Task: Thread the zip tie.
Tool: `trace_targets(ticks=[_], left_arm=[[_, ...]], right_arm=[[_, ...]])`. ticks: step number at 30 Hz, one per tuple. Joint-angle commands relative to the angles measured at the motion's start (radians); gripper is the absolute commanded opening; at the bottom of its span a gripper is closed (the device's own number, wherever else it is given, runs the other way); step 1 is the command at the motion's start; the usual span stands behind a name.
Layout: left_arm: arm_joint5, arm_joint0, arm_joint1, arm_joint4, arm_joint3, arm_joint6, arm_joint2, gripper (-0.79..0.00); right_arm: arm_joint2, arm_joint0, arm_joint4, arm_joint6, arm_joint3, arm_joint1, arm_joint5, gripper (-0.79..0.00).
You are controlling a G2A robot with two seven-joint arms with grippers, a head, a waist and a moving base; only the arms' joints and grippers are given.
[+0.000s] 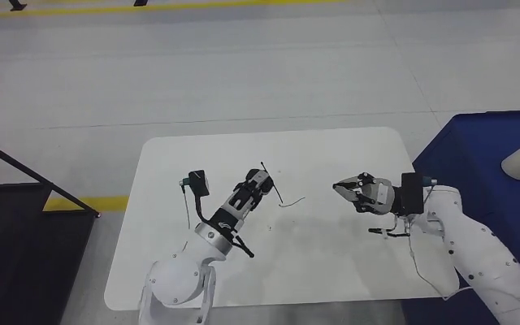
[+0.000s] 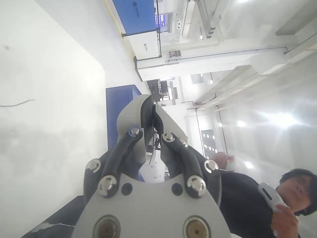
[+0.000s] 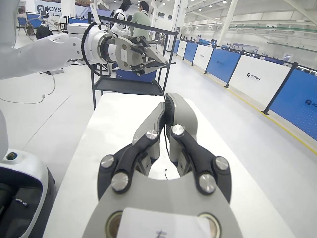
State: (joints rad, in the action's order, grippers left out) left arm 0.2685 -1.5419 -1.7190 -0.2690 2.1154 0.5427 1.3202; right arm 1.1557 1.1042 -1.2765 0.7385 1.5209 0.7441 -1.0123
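My left gripper (image 1: 264,180) clamped on zip tie (image 1: 275,191), its axis upper-left to lower-right | my right gripper (image 1: 338,186) closed on another zip tie, at frame right, tips facing the left gripper

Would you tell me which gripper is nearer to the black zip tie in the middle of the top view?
Left. The left gripper is shut on the black zip tie, which sticks out on either side of it. The right gripper is apart from it, across a gap of table.

White glossy arms (image 3: 49,48); black cable (image 3: 83,45) looped at the left wrist; left gripper (image 2: 151,102) and right gripper (image 3: 166,100) grey, with black links (image 3: 190,147), silver screws (image 3: 151,134).
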Motion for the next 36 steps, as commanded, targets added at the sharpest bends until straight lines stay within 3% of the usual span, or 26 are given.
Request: trace_targets(ticks=[1,11,13,15,19,23,34,36], left_arm=[[0.0,0.0,0.0,0.0,0.0,0.0,0.0,-0.785],[-0.011,0.001,-0.001,0.038,0.004,-0.013,-0.005,-0.785],[-0.099,0.013,0.002,0.066,0.004,-0.017,-0.011,-0.785],[-0.244,0.013,0.002,0.119,-0.003,-0.066,-0.024,-0.785],[-0.502,-0.001,0.01,0.141,-0.035,-0.061,-0.053,-0.785],[-0.665,-0.002,0.019,0.204,-0.061,-0.061,-0.049,-0.785],[-0.683,-0.003,0.022,0.178,-0.064,-0.059,-0.05,-0.785],[-0.741,-0.009,0.026,0.118,-0.064,-0.073,-0.065,-0.785]], right_arm=[[0.0,0.0,0.0,0.0,0.0,0.0,0.0,-0.785],[0.0,0.0,0.0,0.0,0.0,0.0,0.0,-0.785],[-0.016,0.025,0.035,-0.022,0.037,0.005,0.003,-0.785],[-0.025,0.051,0.049,-0.039,0.078,0.008,0.013,-0.785],[-0.035,0.093,0.062,-0.053,0.133,0.016,0.084,-0.785],[-0.055,0.137,0.075,-0.041,0.181,0.026,0.119,-0.785],[-0.061,0.152,0.068,-0.052,0.232,0.033,0.147,-0.785],[-0.057,0.157,0.006,-0.05,0.276,0.034,0.16,-0.785]])
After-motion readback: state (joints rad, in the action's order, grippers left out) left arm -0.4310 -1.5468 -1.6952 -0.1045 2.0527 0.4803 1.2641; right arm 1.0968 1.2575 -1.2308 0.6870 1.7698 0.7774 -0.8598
